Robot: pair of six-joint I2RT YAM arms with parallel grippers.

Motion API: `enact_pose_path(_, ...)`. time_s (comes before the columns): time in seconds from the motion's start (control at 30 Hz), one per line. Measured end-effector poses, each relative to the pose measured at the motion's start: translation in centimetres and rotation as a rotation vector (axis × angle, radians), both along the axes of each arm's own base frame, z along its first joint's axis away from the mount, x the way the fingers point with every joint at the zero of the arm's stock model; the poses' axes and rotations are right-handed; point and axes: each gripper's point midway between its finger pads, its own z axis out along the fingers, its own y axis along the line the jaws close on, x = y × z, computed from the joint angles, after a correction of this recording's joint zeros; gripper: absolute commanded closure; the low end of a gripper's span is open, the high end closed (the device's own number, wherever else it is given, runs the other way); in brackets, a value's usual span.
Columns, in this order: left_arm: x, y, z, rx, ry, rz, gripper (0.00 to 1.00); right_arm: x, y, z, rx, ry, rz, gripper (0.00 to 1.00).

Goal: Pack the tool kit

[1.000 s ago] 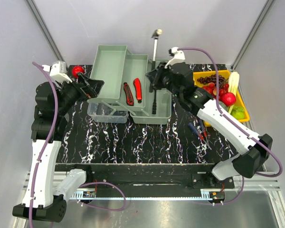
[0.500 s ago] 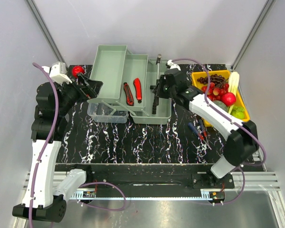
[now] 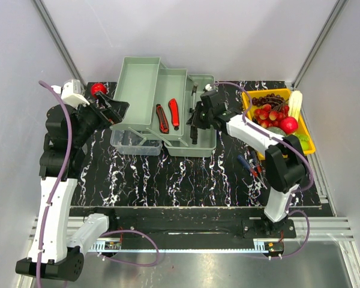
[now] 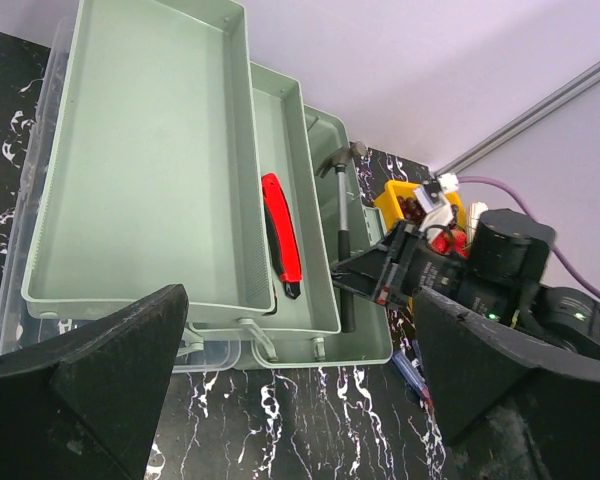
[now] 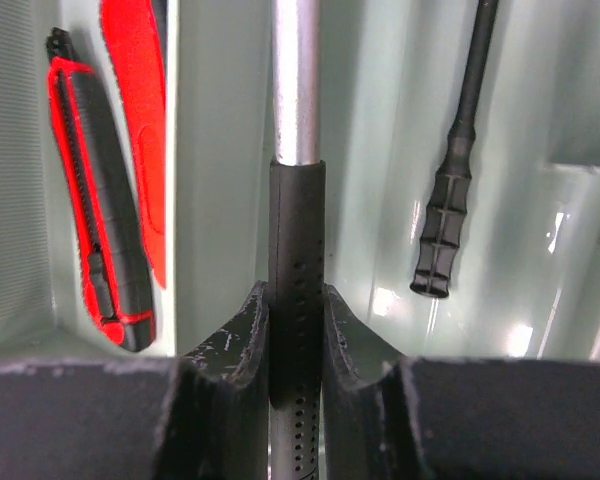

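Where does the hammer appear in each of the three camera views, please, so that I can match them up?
Top external: the hammer lies in the toolbox's rightmost tray, with the right gripper shut on its handle.
Left wrist: the hammer is right of centre, head pointing away.
Right wrist: the hammer is at centre, black handle clamped between the jaws.
Shared landmark: the red cutters just left of it.

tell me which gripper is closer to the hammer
Right. The right gripper is shut on the black grip of the hammer, over the toolbox. The left gripper hangs open at the toolbox's left side, across the trays from the hammer.
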Motion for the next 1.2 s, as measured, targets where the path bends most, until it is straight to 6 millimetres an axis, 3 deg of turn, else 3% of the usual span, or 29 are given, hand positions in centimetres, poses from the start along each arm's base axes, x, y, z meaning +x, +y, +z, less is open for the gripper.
enact_pose_path(0.23,0.0,0.1,-0.1,0.001,0.006,0.008,0.01,0.7,1.4,-5.4,-0.012,0.102,0.044,1.0)
enact_pose_path(0.43,0.1,0.2,-0.2,0.002,0.008,0.011,0.01,0.6,1.7,-8.0,-0.007,0.152,0.067,0.95)
enact_pose_path(0.47,0.1,0.2,-0.2,0.002,0.008,0.011,0.01,0.6,1.8,-8.2,-0.003,0.153,0.071,0.92)
enact_pose_path(0.53,0.1,0.2,-0.3,0.003,0.011,0.013,0.01,0.8,2.0,-8.4,0.004,0.152,0.076,0.71)
enact_pose_path(0.57,0.2,0.2,-0.3,0.003,0.012,0.014,0.01,0.8,2.1,-8.6,0.006,0.154,0.077,0.65)
enact_pose_path(0.67,0.2,0.3,-0.3,0.004,0.012,0.018,0.01,1.1,2.1,-8.5,0.016,0.144,0.072,0.46)
enact_pose_path(0.73,0.2,0.3,-0.4,0.004,0.013,0.02,0.01,1.5,2.1,-8.2,0.028,0.133,0.062,0.4)
enact_pose_path(1.0,0.5,0.4,-0.7,0.007,0.025,0.024,0.01,2.2,0.9,-8.0,0.009,0.109,0.005,0.39)
enact_pose_path(1.1,0.5,0.4,-0.7,0.007,0.027,0.025,0.01,1.9,-0.2,-6.4,-0.006,0.081,-0.026,0.4)
enact_pose_path(1.2,0.5,0.4,-0.7,0.008,0.027,0.028,0.01,1.3,-1.1,-3.5,0.001,0.032,-0.047,0.4)
